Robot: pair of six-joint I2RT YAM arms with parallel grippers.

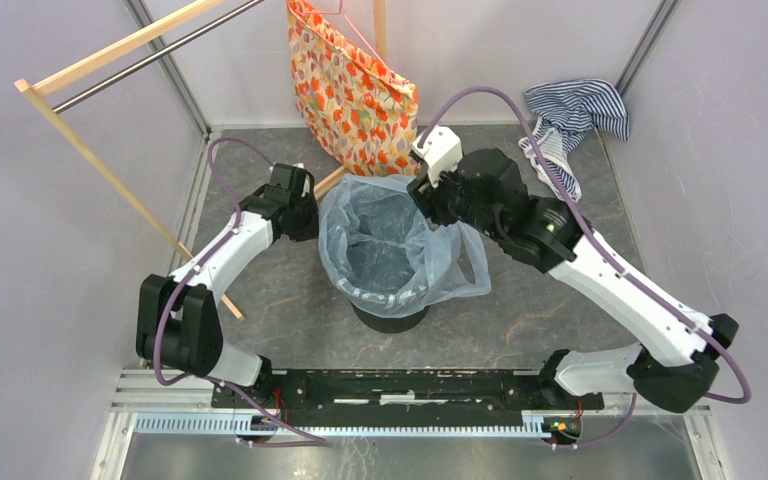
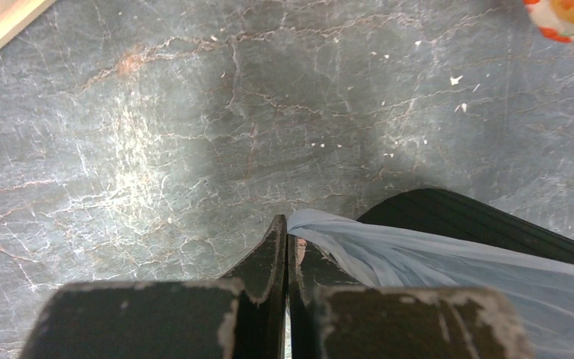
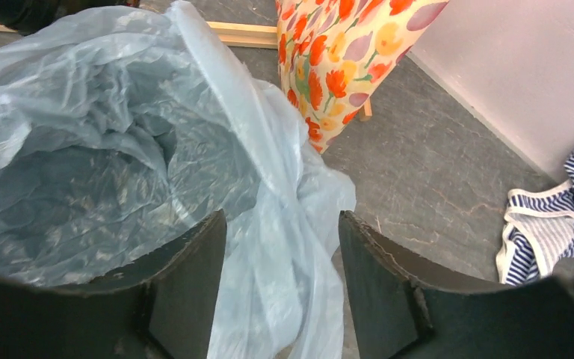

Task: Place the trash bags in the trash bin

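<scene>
Two grips needed at the bin: left hand is pinched shut on the bag, while right hand, open astride loose plastic, should close and pull it over the rim.

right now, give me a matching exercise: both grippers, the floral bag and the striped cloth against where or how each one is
1. left gripper
2. right gripper
3. floral bag
4. striped cloth

a. crumpled in the far right corner
b. shut on the edge of the trash bag
c. open, with bag plastic between its fingers
d. hanging just beyond the trash bin

Pairs: 1-b, 2-c, 3-d, 4-a
</scene>
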